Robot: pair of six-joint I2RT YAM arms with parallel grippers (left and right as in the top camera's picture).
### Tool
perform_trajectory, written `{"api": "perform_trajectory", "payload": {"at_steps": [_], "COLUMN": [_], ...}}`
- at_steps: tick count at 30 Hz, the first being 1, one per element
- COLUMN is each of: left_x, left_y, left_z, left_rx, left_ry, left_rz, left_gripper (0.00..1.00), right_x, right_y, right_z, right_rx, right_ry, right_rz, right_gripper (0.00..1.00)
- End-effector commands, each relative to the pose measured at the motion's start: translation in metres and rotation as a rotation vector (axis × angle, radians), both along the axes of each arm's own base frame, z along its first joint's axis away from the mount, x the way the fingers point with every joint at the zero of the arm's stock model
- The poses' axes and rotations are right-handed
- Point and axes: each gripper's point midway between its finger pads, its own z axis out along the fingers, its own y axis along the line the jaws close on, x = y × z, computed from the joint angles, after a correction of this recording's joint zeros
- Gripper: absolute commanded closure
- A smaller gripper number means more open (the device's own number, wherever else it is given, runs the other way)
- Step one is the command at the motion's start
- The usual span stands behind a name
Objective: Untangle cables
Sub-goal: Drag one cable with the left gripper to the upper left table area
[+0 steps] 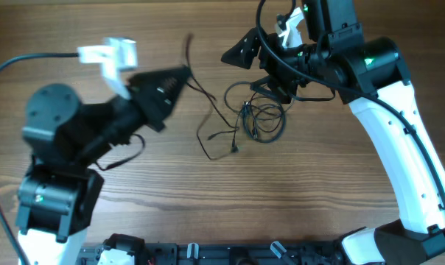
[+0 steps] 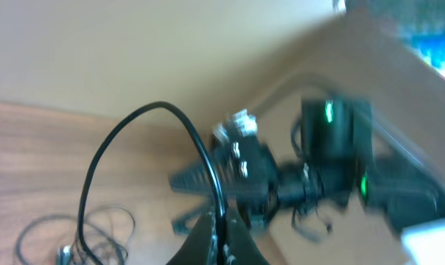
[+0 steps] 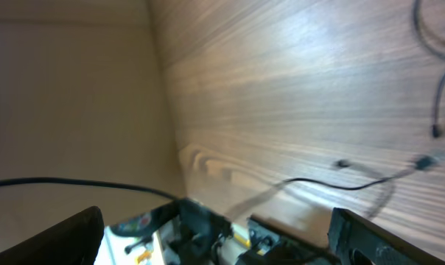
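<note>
I read this as the pulling-out step: one cord is gripped and the rest of the cables wait in a knot. On my left, the left gripper is pinched closed on a thin cord; the left wrist view shows the cord arching up out of the closed tips and dropping back toward the table. From the tips the cord trails right and down across the wood in a loose bend, ending in a small plug just short of the bunch, which lies flat right of centre. Further right, the right gripper hovers at the bunch's upper edge with its fingers spread wide, holding nothing. I would next draw the left gripper away to the left, clear of the bunch. My count is two grippers, one bunch and one cord drawn fully free. How many cables sit inside the bunch I cannot tell, as they overlap too closely.
</note>
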Motion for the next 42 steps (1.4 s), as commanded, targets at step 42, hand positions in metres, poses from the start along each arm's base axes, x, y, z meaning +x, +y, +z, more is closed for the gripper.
{"api": "perform_trajectory", "payload": {"at_steps": [42], "left_x": [0.271], "left_y": [0.119], "left_z": [-0.056], "left_rx": [0.207], "left_ry": [0.154], "left_rz": [0.518], "left_gripper": [0.96], "right_x": [0.005], "right_y": [-0.051], "right_z": [-0.115], "right_rx": [-0.398], "right_ry": [0.078], "right_rz": [-0.082], "right_gripper": [0.0]}}
